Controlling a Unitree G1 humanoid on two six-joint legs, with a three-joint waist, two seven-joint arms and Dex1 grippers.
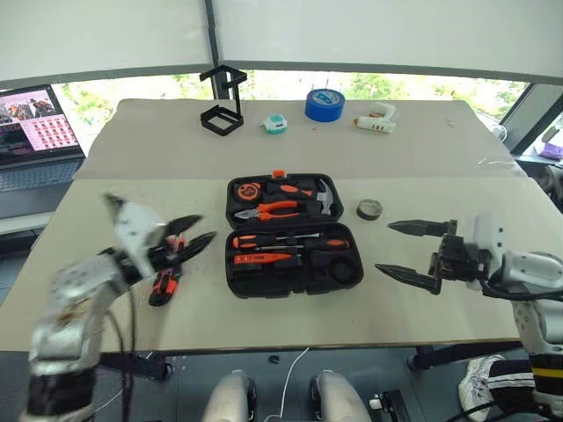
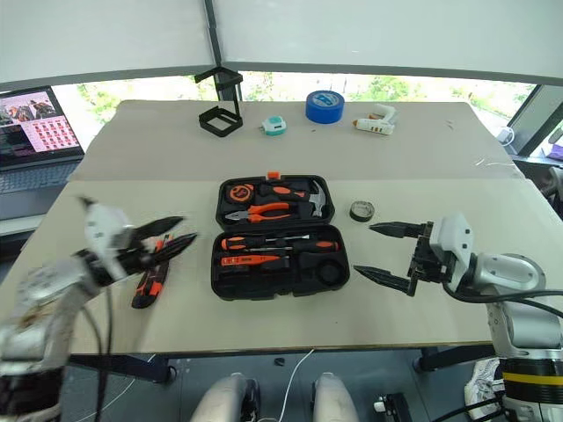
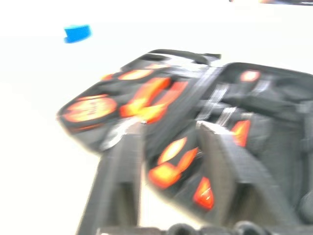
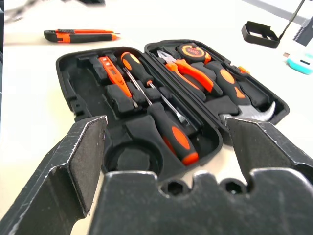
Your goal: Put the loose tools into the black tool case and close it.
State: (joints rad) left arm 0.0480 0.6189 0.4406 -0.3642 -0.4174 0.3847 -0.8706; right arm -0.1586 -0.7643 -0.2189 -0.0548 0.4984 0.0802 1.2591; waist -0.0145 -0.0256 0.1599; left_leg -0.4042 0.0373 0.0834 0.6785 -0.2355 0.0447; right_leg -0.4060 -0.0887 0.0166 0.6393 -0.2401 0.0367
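Still loose: orange-black utility knife (image 2: 148,281) left of black clamshell case (image 2: 277,236), grey tape roll (image 2: 361,211) right; left tool (image 2: 173,235) parted, empty; right tool (image 2: 380,251) wide, empty; take knife mid-body

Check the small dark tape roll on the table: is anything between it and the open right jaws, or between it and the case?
Nothing visible. The tape roll lies on bare table beside the open tool case, with the right gripper just beyond it, empty.
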